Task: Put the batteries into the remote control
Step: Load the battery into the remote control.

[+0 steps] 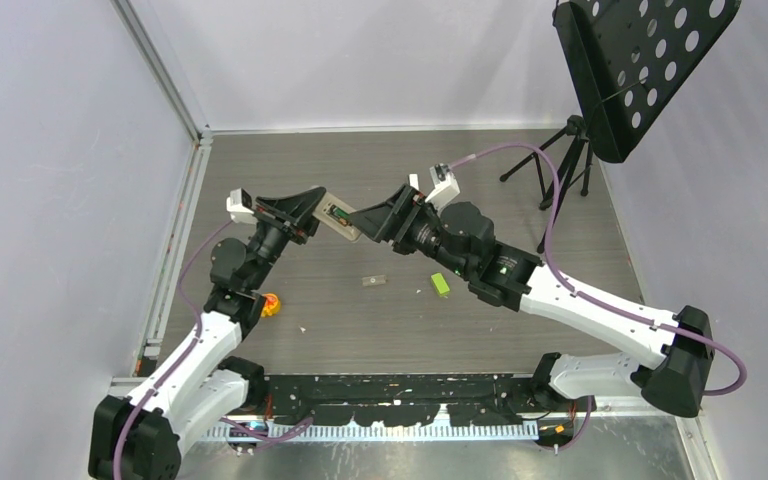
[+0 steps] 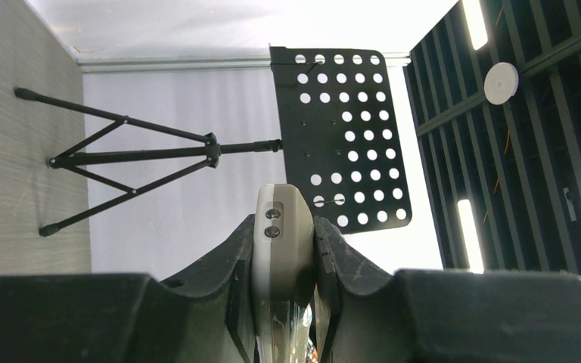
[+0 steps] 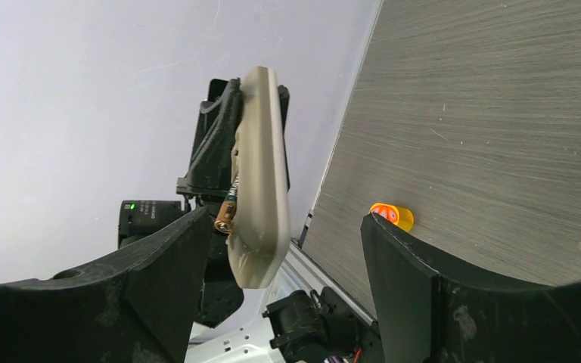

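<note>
The beige remote control (image 1: 340,219) hangs in mid-air above the table, and my left gripper (image 1: 310,212) is shut on one end of it. In the left wrist view the remote's rounded end (image 2: 280,227) sticks out between the left gripper's (image 2: 285,225) black fingers. The right wrist view shows the remote (image 3: 261,174) edge-on. A battery (image 3: 225,215) with a copper-coloured tip lies in its open back. My right gripper (image 3: 284,227) stands open around the remote's free end, its fingers apart from it. In the top view the right gripper (image 1: 380,222) meets that end.
On the table lie a bright green block (image 1: 441,285), a small grey flat piece (image 1: 374,282) and an orange object (image 1: 271,303). A black music stand (image 1: 640,60) on a tripod (image 1: 560,160) stands at the back right. A metal rail (image 1: 175,230) lines the table's left edge.
</note>
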`<state>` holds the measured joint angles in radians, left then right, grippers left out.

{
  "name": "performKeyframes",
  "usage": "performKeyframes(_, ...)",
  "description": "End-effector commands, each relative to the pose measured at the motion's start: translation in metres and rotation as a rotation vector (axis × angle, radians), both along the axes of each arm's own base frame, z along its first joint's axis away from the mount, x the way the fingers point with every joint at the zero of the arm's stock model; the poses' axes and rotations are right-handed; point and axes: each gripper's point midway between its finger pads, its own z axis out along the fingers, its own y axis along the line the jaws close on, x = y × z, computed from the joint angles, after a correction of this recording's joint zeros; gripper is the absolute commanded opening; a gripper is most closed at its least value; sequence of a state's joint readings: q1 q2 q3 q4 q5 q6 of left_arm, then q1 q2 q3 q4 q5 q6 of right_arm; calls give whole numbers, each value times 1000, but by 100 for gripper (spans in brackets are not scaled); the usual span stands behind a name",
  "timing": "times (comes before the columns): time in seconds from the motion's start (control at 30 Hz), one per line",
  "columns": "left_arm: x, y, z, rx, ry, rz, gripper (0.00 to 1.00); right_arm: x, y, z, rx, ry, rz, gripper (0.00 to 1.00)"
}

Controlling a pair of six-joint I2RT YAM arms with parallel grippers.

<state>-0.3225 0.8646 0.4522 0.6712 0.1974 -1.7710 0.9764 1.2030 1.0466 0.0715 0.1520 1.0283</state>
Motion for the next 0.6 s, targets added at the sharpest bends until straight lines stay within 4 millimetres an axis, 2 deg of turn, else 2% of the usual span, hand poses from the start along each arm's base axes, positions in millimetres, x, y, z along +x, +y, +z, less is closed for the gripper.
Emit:
performKeyframes(0.0, -6, 4, 32, 15, -109, 31, 0, -2, 4, 11, 52, -19, 10, 78)
performKeyframes(0.33, -1, -1, 28, 1, -100, 2, 0, -2, 19, 14, 124, -9, 55, 75)
performKeyframes(0.4, -1, -2, 29, -3, -103, -3, 0, -2, 21, 11, 120, -2, 57, 72)
performKeyframes(0.57, -2, -2, 26, -1, -91, -7, 0, 0, 25, 4, 115, 17, 58, 55)
